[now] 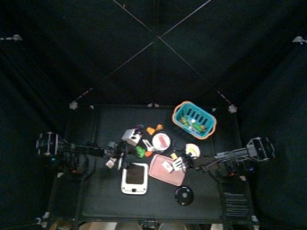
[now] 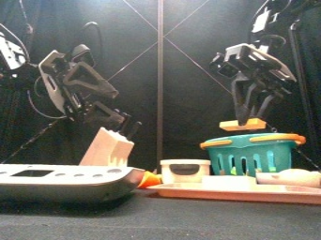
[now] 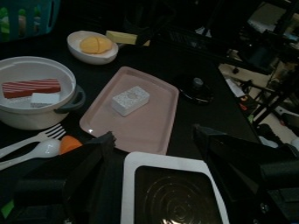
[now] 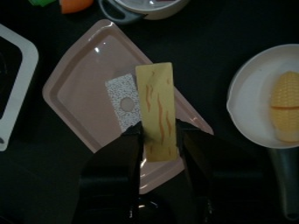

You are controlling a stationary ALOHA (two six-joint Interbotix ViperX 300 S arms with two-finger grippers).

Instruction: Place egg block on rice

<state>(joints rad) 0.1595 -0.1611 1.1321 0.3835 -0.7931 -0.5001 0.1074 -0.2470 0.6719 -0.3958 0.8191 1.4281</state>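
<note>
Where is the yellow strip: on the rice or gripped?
Gripped. The right gripper is shut on the yellow strip; the front view shows it lifted above the pink tray holding the rice block.

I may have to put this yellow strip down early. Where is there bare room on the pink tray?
The pink tray is bare except for the white block; its end nearer the white device is free. The right gripper holds the yellow strip above it. It is crowded along one long edge of the tray: pot, fork and bowl.

Left black two-jaw gripper (image 3: 152,166) raised, jaws spread wide; right black two-jaw gripper (image 4: 160,149) raised, clamping a flat yellow-tan strip (image 4: 158,105).
</note>
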